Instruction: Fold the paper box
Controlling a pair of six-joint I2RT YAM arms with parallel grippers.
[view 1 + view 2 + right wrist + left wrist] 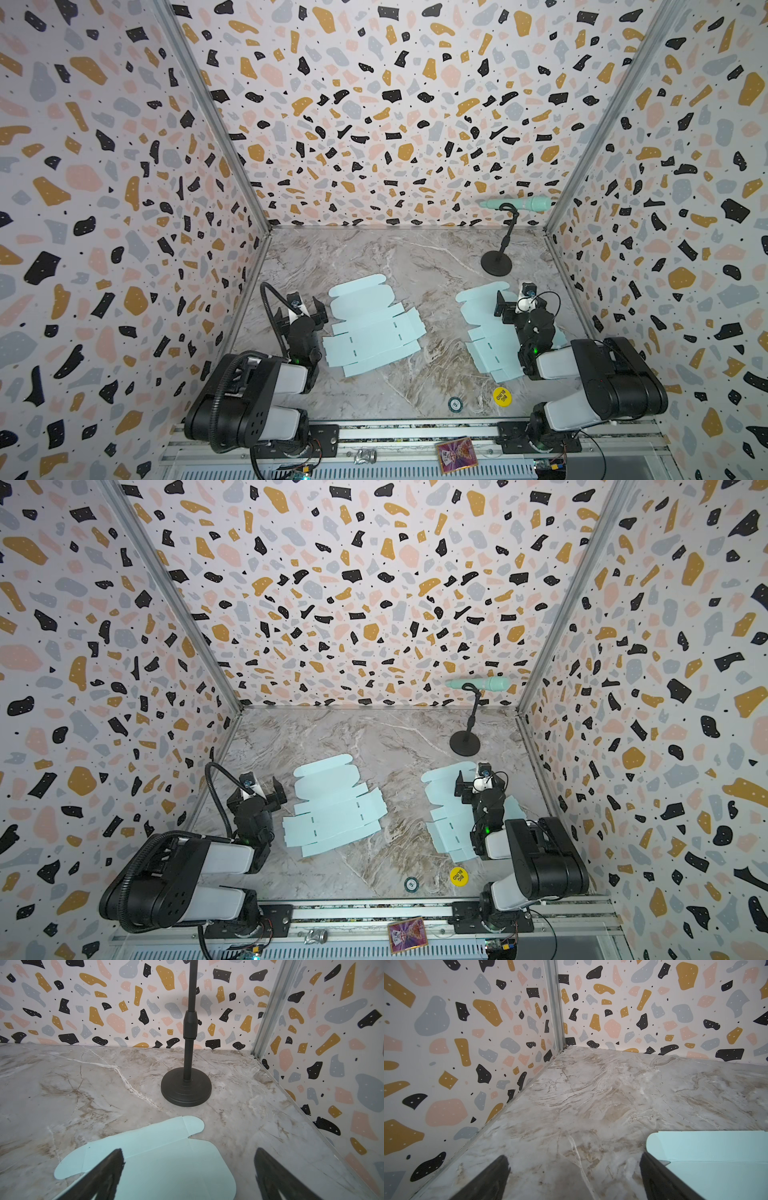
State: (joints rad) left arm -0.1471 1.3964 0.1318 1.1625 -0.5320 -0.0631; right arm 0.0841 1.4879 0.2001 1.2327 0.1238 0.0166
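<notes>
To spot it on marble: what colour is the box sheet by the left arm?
Box sheet: plain pale mint; best in a top view.

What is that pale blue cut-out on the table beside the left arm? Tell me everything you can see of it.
The pale blue cut-out is a thin card box blank, unfolded, lying flat on the marble table. It has rounded tabs at its far end, side flaps, crease lines and small dark slots. The left claw stands open beside its left edge; it is not touching it.
</notes>
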